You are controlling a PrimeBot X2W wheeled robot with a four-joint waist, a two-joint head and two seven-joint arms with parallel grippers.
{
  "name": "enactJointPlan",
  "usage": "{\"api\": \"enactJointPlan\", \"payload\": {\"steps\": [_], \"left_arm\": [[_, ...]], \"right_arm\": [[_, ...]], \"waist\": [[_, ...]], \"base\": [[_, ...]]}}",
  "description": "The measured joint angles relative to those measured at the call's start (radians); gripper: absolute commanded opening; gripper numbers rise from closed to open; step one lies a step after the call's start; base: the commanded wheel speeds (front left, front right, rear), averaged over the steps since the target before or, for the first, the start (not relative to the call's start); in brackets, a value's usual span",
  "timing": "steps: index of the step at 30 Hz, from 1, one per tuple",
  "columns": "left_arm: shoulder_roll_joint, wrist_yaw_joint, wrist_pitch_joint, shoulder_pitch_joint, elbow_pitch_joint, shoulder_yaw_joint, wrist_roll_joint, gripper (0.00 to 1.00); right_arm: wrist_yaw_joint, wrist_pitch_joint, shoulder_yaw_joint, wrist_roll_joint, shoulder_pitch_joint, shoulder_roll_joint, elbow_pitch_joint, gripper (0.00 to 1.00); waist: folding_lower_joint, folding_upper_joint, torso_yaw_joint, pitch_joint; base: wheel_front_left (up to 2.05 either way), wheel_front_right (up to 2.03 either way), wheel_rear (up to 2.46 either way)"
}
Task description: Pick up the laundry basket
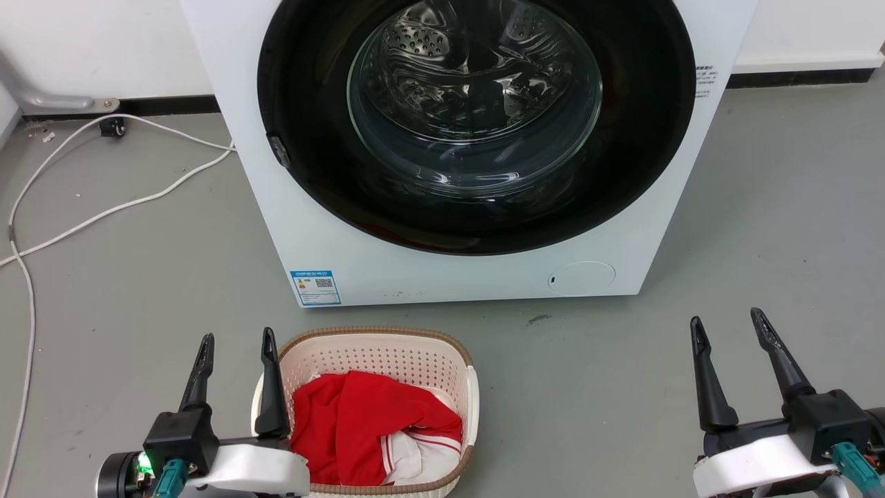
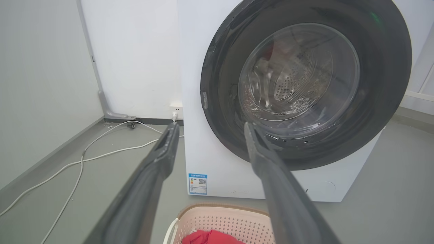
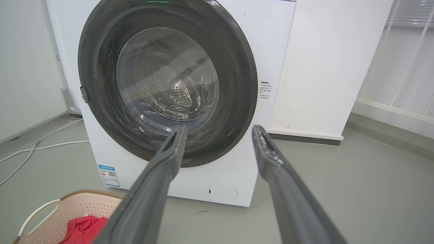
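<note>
Grey floor (image 1: 588,387). Left gripper (image 1: 237,335) spread, laundry basket (image 1: 373,331) just to its right. Right gripper (image 1: 726,318) spread, open floor around. Washing machine (image 1: 359,270) ahead of both.

White washing machine (image 1: 449,277) on grey floor (image 1: 760,242), white wall (image 1: 104,41) behind.

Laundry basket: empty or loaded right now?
Loaded. A crumpled red garment and some white striped fabric lie inside the laundry basket, heaped below its brown rim.
</note>
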Motion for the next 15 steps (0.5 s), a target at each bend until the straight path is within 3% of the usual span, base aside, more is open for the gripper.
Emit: {"api": "enactJointPlan", "payload": {"steps": [15], "left_arm": [[0.001,0.017,-0.021,0.011,-0.01,-0.001,0.079,1.0]], "right_arm": [[0.0,-0.021,-0.016,0.029,0.008,-0.001,0.0,1.0]], "waist": [[0.0,0.0,-0.003,-0.001]], "base": [[0.0,0.0,0.0]]}}
